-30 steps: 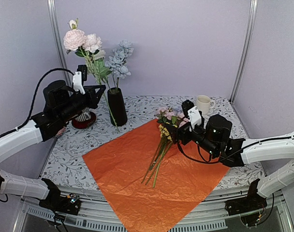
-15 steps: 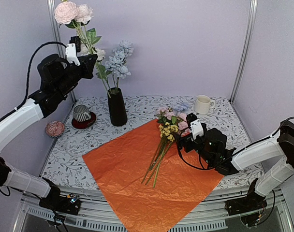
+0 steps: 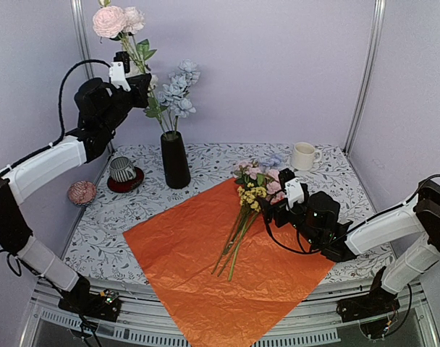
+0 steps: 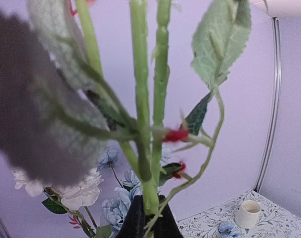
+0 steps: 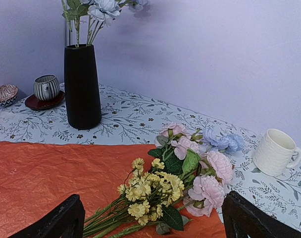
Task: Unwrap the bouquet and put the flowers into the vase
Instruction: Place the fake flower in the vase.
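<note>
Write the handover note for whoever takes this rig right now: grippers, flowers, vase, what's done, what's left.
Left gripper: shut on the stems of the pink and white flowers, held high above the vase. Their lower ends reach its mouth; I cannot tell whether they are inside.
Right gripper: open, holding nothing, low over the orange sheet, facing the loose flowers.
Done: wrapping is off, the sheet lies spread flat, and the blue flowers stand in the vase.
Left: lower and release the held stems, then move the loose pink, yellow and blue bunch from the sheet into the vase.

Lilac walls point(image 3: 278, 65), metal corner posts point(image 3: 366, 72), floral-patterned tabletop point(image 3: 213, 155)
</note>
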Robot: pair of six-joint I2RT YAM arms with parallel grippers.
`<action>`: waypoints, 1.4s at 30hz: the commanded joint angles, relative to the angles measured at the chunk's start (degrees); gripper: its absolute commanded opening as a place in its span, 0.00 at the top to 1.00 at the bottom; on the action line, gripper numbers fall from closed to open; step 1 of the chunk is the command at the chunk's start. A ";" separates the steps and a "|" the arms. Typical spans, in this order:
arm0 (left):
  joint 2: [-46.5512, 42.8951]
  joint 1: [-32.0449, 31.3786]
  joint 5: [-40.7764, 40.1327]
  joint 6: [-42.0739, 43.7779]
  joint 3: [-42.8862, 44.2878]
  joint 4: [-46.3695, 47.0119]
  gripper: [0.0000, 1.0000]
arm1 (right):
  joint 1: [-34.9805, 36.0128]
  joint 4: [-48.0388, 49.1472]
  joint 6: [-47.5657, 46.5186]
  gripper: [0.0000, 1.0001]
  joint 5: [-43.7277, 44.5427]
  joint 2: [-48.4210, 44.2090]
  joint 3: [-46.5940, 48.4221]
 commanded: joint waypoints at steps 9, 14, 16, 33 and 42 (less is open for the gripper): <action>7.15 2.04 -0.09 -1.20 -0.85 3.53 1.00 | 0.13 1.33 1.06 0.01 -1.80 -0.08 0.53; 8.85 2.53 -1.44 -3.67 -3.13 -0.53 0.99 | 0.11 1.15 1.06 0.01 -2.07 0.23 0.66; 10.69 2.82 -0.58 -5.19 -1.84 -4.41 0.98 | 0.15 1.07 1.13 0.01 -2.19 0.35 0.85; 9.55 3.08 1.83 -12.41 -2.76 -19.75 0.26 | 0.07 -0.42 0.88 0.01 -2.43 1.06 1.75; 3.01 3.06 5.29 -14.71 -11.05 -19.86 0.10 | 0.08 -0.83 0.97 0.01 -2.46 1.16 2.00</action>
